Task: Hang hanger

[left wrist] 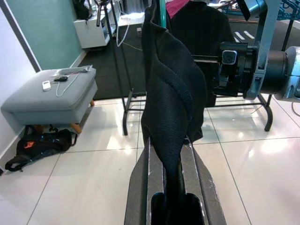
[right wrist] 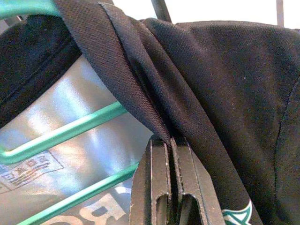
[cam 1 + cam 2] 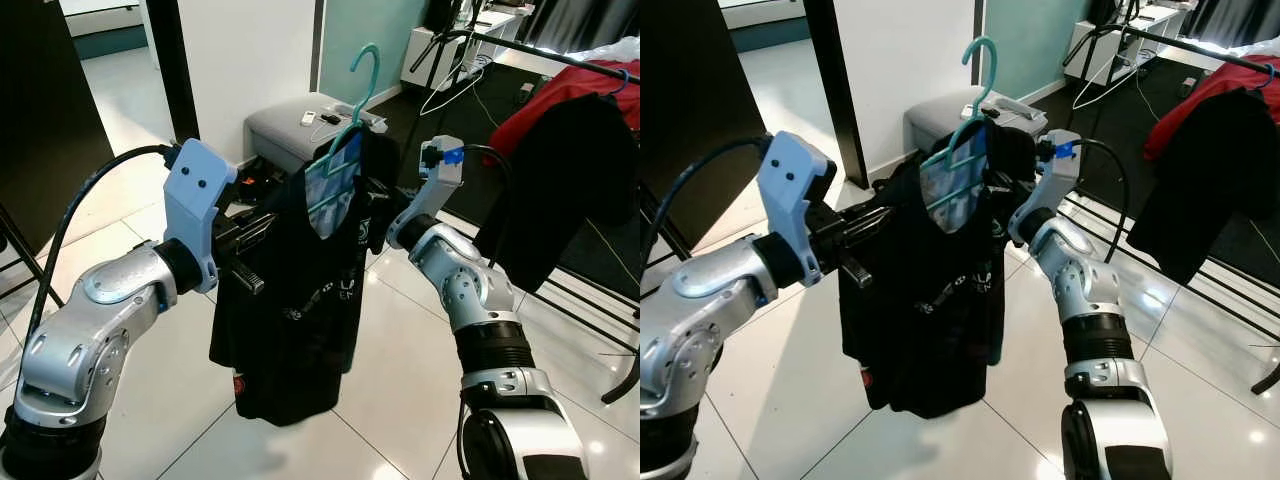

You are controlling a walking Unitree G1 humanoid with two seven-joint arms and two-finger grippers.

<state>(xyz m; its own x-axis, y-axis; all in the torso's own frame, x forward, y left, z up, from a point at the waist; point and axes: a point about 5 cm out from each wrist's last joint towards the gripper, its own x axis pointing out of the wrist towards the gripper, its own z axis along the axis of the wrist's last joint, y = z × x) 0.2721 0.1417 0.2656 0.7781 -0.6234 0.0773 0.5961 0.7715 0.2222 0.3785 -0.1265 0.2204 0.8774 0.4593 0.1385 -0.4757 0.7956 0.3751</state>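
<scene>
The left gripper [image 1: 171, 154] is clamped on a fold of the black shirt [image 3: 295, 310], its two long fingers [image 1: 140, 187] pressed against the cloth on either side. The right gripper [image 2: 173, 145] pinches the same shirt at the opposite shoulder, its fingers drawn tight together with the fabric edge caught between them.

The shirt hangs between the two grippers, held up above the tiled floor [image 3: 400, 400], its body drooping straight down. The teal hanger [image 3: 352, 95] sits inside the shirt's neck opening, its hook rising above the collar and its lower bars crossing a pale printed panel inside the neck, just beside the right gripper.

Behind the shirt stands a grey ottoman [image 3: 290, 125] with a few small items on top, against a white wall. A dark bag [image 1: 40, 143] lies on the floor at the foot of the ottoman. To the right of the shirt, past the right arm, a clothes rack [image 3: 560, 55] carries a dark garment [image 3: 560, 180] and a red one [image 3: 570, 90]; the rack is well apart from the hanger's hook.
</scene>
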